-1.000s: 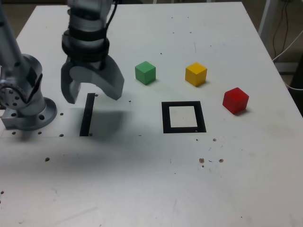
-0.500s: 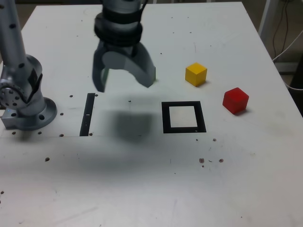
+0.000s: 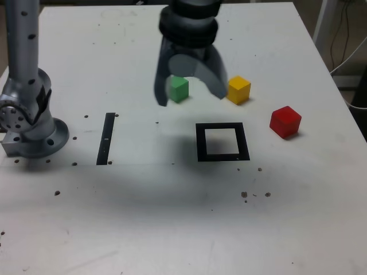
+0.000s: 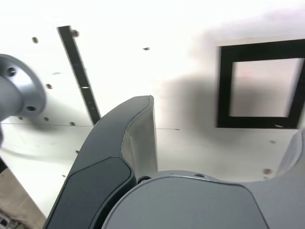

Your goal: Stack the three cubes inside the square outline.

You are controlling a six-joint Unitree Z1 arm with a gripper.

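In the exterior view, the green cube, the yellow cube and the red cube each sit apart on the white table. All three lie outside the square outline, whose white centre is bare. My gripper hangs open above the table, holding nothing. The green cube shows between its two fingers, partly covered by them. The yellow cube is just beyond the finger on that view's right. The wrist view shows one dark finger and the square outline, but no cubes.
A narrow black strip lies flat on the table toward the exterior view's left. The arm's grey base stands beside it. Cables hang past the table's edge on the exterior view's right.
The open gripper has swung from above the black strip toward the exterior view's right and now hangs over bare table in front of the green cube. No cube has moved.
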